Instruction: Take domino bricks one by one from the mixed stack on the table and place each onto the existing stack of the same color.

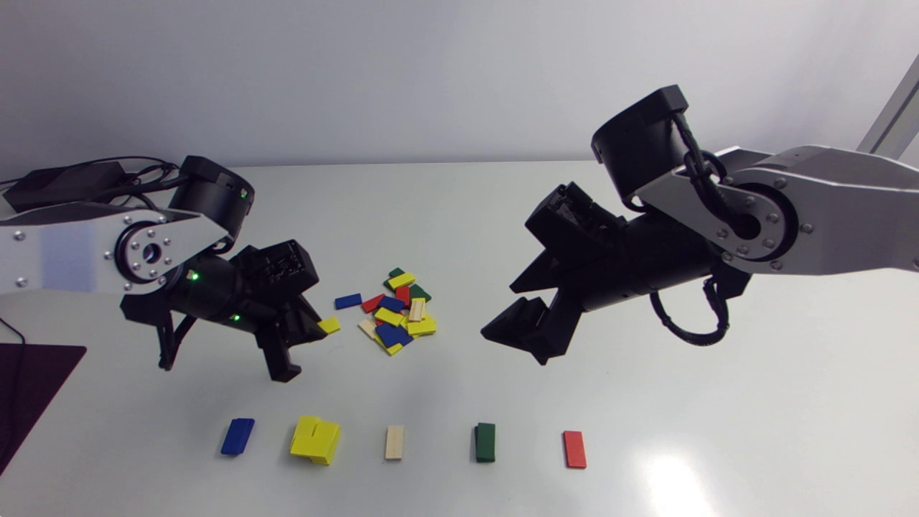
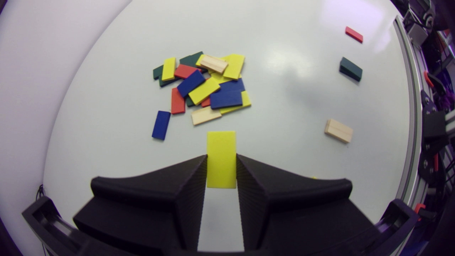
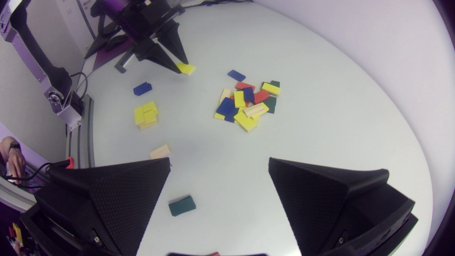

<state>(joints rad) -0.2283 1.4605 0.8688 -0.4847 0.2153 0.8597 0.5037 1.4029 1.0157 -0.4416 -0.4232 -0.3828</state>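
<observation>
The left pincer point(image 2: 221, 158) is pinching a flat yellow domino brick point(image 2: 221, 145) by its two long edges, and about half the brick juts out past the tips. That grip likely keeps it level, so it can be laid flat on its pile. In the head view it hangs left of centre, just beside the mixed heap of coloured bricks point(image 1: 396, 316).

Its target, the stack of yellow bricks point(image 1: 316, 439), sits at the lower left in a row with the blue brick stack point(image 1: 238, 436), the pale wooden stack point(image 1: 394, 441), the dark green stack point(image 1: 485, 441) and the red brick point(image 1: 574, 449). The yellow stack looks ragged, so the brick will need careful squaring.

The right pincer point(image 3: 218, 163) is spread and empty, right of the heap over the grey worktop point(image 1: 718, 359), probably to keep clear.
</observation>
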